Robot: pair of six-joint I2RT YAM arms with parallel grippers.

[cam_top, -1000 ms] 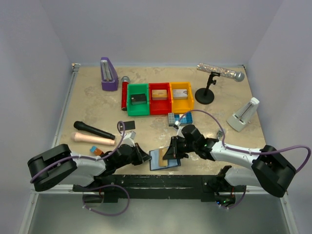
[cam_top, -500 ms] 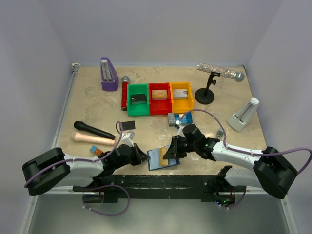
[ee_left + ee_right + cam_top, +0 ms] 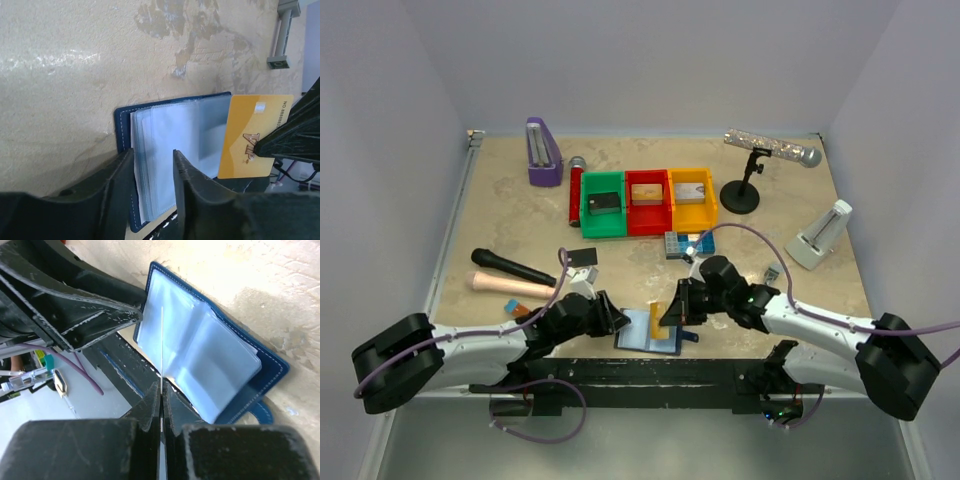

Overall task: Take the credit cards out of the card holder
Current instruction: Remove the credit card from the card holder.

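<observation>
The card holder point(image 3: 638, 330) lies open at the near edge of the tabletop point(image 3: 510, 215), between the two arms. Its navy cover is down and its pale blue-grey pockets point(image 3: 170, 145) face up. The pockets look clear, and I cannot tell whether any cards remain inside.

The left end effector point(image 3: 613, 322) is opening around the holder's left edge, with the cover and the stack of pockets between its fingers point(image 3: 117, 185). The right end effector point(image 3: 670, 311) is clamped tight on the gold-tan card point(image 3: 252, 136). The card stands on edge over the open holder, so the right wrist view shows it only as a thin pale line. From the left wrist it shows a yellow face with a small silvery patch and dark printing. One edge meets the holder's far side, and I cannot tell whether it has cleared the pocket.

Farther back three bins stand touching in a row. The green bin point(image 3: 587, 207) holds the black card point(image 3: 604, 201). The red bin point(image 3: 647, 177) holds a tan card point(image 3: 647, 194). The orange bin point(image 3: 692, 174) holds a silvery grey card point(image 3: 692, 191).
</observation>
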